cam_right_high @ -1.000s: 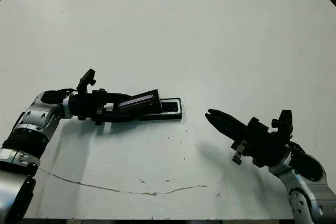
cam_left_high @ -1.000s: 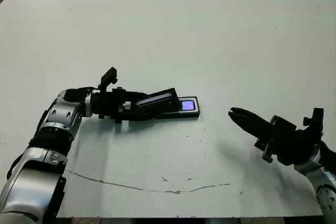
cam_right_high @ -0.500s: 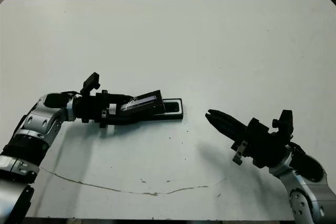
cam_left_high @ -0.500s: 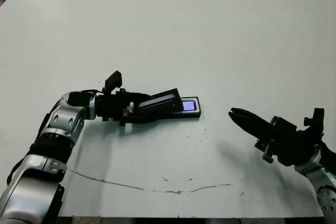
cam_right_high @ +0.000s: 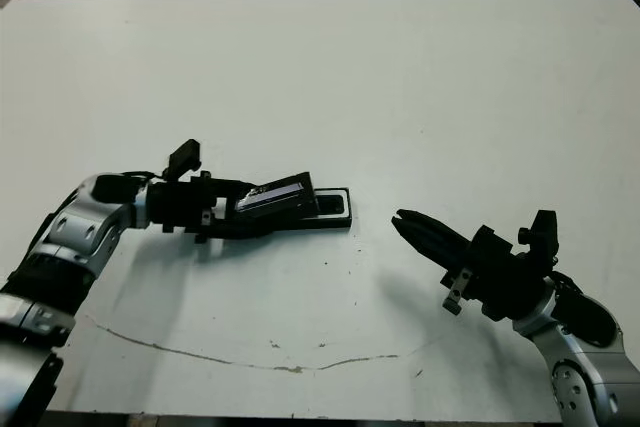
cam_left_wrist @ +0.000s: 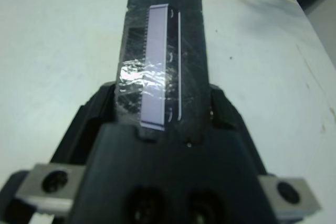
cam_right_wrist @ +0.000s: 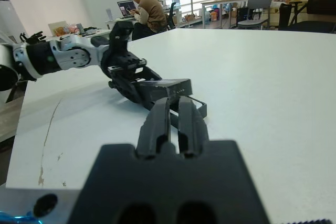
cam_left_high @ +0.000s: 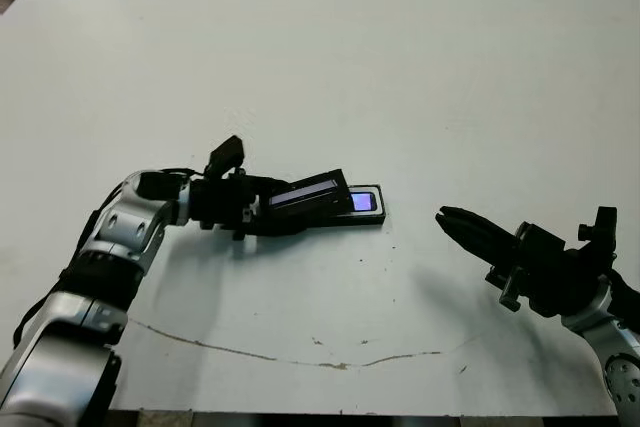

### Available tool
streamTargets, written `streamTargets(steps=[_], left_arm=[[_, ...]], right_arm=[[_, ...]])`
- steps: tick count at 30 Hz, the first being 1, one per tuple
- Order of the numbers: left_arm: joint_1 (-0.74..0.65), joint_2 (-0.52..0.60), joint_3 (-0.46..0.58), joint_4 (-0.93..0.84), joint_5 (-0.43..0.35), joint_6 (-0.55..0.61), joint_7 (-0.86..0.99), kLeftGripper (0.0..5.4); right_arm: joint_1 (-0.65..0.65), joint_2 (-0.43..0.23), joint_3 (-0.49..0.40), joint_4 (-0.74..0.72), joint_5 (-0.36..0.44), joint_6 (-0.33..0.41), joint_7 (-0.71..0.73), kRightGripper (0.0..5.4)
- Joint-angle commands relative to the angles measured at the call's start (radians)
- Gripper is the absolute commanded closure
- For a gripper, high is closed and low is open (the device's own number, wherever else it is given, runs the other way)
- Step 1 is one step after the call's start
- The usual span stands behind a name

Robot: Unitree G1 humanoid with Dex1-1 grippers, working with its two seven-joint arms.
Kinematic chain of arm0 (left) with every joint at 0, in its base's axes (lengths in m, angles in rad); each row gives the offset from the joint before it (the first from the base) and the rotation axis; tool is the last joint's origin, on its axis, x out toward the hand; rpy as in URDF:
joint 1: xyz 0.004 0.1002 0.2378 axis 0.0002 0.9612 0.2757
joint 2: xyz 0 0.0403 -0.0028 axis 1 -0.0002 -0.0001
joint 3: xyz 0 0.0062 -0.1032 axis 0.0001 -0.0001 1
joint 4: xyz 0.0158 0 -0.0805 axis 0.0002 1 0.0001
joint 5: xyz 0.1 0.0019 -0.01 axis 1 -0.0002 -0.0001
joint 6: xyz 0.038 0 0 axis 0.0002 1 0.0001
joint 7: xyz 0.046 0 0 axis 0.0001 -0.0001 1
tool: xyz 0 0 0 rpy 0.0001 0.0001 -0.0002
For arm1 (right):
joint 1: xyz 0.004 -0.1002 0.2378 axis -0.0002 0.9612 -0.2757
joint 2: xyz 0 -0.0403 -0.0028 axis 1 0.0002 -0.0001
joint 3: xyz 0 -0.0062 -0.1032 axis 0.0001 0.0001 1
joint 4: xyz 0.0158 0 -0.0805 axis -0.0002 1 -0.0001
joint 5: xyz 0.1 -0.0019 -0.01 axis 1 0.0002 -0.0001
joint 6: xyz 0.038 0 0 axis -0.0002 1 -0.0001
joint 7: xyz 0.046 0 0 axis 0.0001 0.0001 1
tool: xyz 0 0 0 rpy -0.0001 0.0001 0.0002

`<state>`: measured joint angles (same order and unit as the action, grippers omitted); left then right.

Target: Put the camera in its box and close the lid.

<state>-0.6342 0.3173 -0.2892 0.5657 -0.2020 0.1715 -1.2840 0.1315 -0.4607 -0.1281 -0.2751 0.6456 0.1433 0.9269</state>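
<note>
Now the left gripper [cam_left_high: 262, 215] clamps the lid [cam_left_high: 308, 192], tilted lengthwise over the box [cam_left_high: 372, 215] holding the camera [cam_left_high: 359, 202]; the right gripper [cam_left_high: 445, 217], fingers together, waits well apart.

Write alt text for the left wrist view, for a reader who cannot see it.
The left hand grips the lid, a flat black slab with a long silvery strip on top, one finger on each long side. The lid reaches away from the hand over the white table; the box and camera are out of sight.

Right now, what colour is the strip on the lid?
Silvery-white on the black lid, clearest in the left wrist view.
</note>
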Motion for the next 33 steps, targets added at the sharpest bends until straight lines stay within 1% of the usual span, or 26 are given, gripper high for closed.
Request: streamTargets(steps=[1, 5, 8, 11, 14, 17, 20, 24, 26, 30, 33], left_arm=[[-0.001, -0.053, -0.074, 0.144, 0.076, -0.004, -0.022, 2.58], [-0.052, -0.077, -0.097, 0.227, 0.114, -0.033, -0.024, 2.58], [-0.085, -0.089, -0.113, 0.264, 0.135, -0.030, -0.026, 2.58], [-0.108, -0.098, -0.121, 0.288, 0.150, -0.034, -0.031, 2.58], [-0.126, -0.104, -0.129, 0.296, 0.167, -0.029, -0.030, 2.58], [-0.137, -0.107, -0.140, 0.292, 0.179, -0.025, -0.030, 2.58], [-0.149, -0.114, -0.147, 0.295, 0.187, -0.012, -0.031, 2.58], [-0.151, -0.127, -0.153, 0.292, 0.191, -0.020, -0.019, 2.58], [-0.148, -0.142, -0.154, 0.292, 0.189, -0.021, -0.010, 2.58], [-0.148, -0.167, -0.161, 0.302, 0.201, -0.053, 0.005, 2.58], [-0.151, -0.190, -0.166, 0.315, 0.208, -0.033, 0.012, 2.58]], right_arm=[[0.009, -0.008, -0.004, 0.008, -0.008, 0.006, 0.004, 5.40], [0.011, -0.005, -0.008, 0.011, -0.007, -0.004, 0.009, 5.40], [0.011, 0.001, -0.008, 0.010, -0.001, -0.006, 0.012, 5.40], [0.005, -0.001, -0.007, 0.022, -0.010, -0.028, 0.029, 5.40], [0.004, -0.002, -0.007, 0.026, -0.005, -0.020, 0.030, 5.40], [0.011, -0.009, -0.006, 0.013, 0.000, 0.009, 0.010, 5.40], [0.014, -0.008, -0.006, 0.013, -0.016, -0.007, 0.007, 5.40], [0.015, 0.000, -0.007, 0.016, -0.015, -0.018, 0.011, 5.40], [0.017, -0.001, -0.006, 0.011, -0.011, -0.007, 0.007, 5.40], [0.020, 0.000, -0.008, 0.007, -0.011, -0.011, 0.005, 5.40], [0.018, -0.002, -0.008, 0.008, -0.007, -0.012, 0.012, 5.40]])
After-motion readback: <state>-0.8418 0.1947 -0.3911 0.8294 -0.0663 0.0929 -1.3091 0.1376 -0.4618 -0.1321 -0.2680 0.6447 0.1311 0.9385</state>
